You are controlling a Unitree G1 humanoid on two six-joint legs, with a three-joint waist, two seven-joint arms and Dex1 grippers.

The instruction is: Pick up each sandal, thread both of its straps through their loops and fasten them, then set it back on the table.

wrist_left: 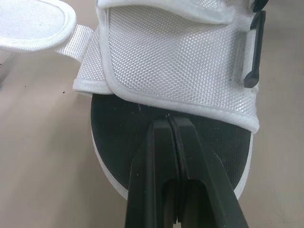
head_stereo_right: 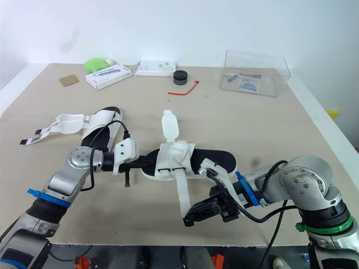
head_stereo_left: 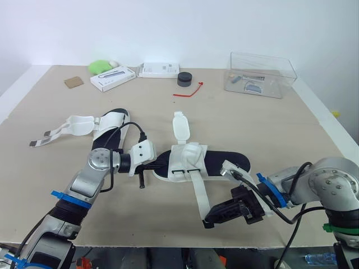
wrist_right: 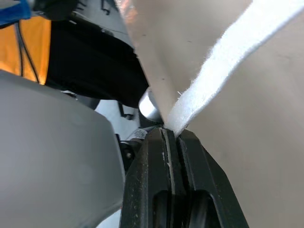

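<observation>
Pinched between the closed fingers of the right gripper (head_stereo_left: pixel 208 223), at 5 o'clock, is the end of a long white fabric strap (head_stereo_left: pixel 198 188) of the white mesh sandal with black footbed (head_stereo_left: pixel 224 161), which is laid at the centre of the beige table (head_stereo_left: pixel 280 134). Its 9 o'clock end is under the left gripper (wrist_left: pixel 170 121), fingers pressed together on the black footbed. A second matching sandal (head_stereo_left: pixel 112 126) is seen at 10 o'clock, straps undone, and a clear plastic box (head_stereo_left: pixel 261 74) at 1 o'clock.
</observation>
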